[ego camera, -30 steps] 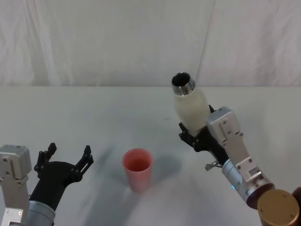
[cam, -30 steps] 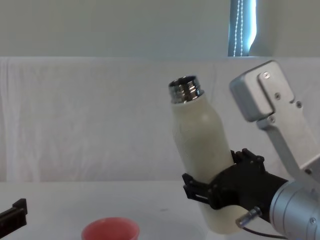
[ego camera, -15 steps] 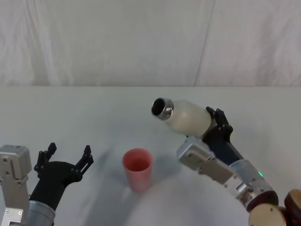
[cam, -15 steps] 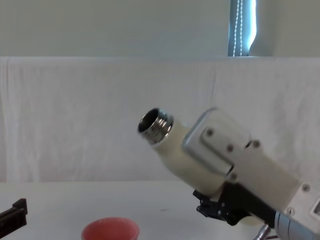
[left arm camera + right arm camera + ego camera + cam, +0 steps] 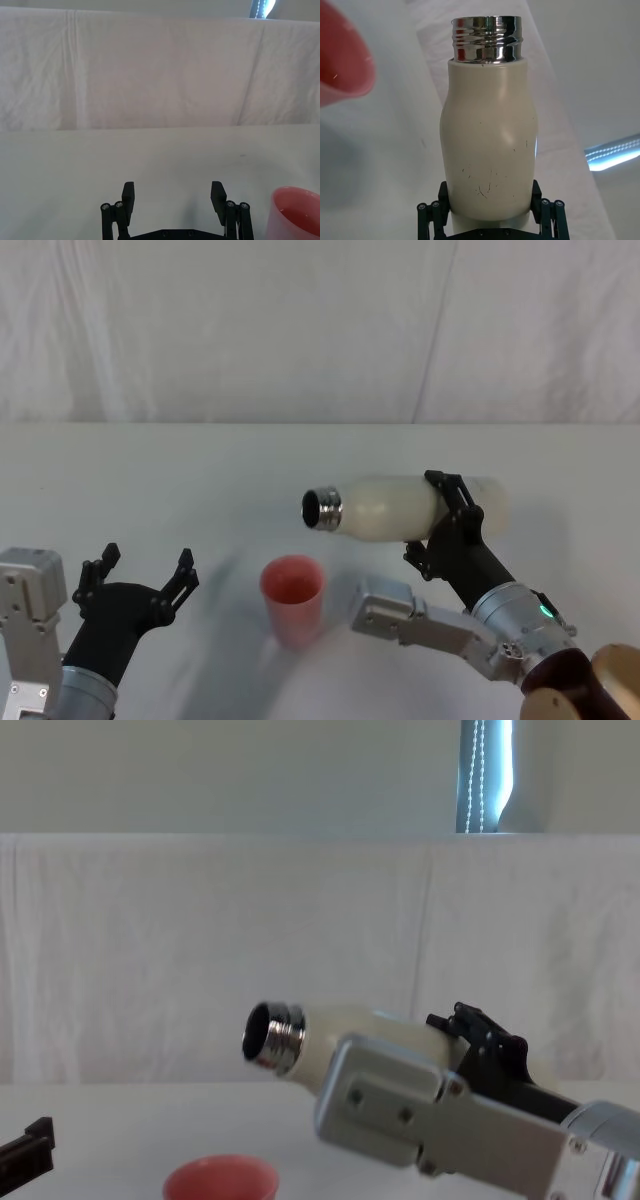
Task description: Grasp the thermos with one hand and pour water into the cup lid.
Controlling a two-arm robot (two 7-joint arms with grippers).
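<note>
Right gripper (image 5: 440,525) jaws clamped on thermos (image 5: 400,508), near-horizontal, mouth above cup lid (image 5: 292,590) on worktop. No stream visible, perhaps too thin. Tip slowly. Left gripper (image 5: 140,575) parked, jaws apart.

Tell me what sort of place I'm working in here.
Probably a staged test bench, not a real kitchen. A white cloth backdrop hangs behind a plain white table. On it stands the cup lid; the right gripper holds the thermos above it, while the left gripper waits open.
</note>
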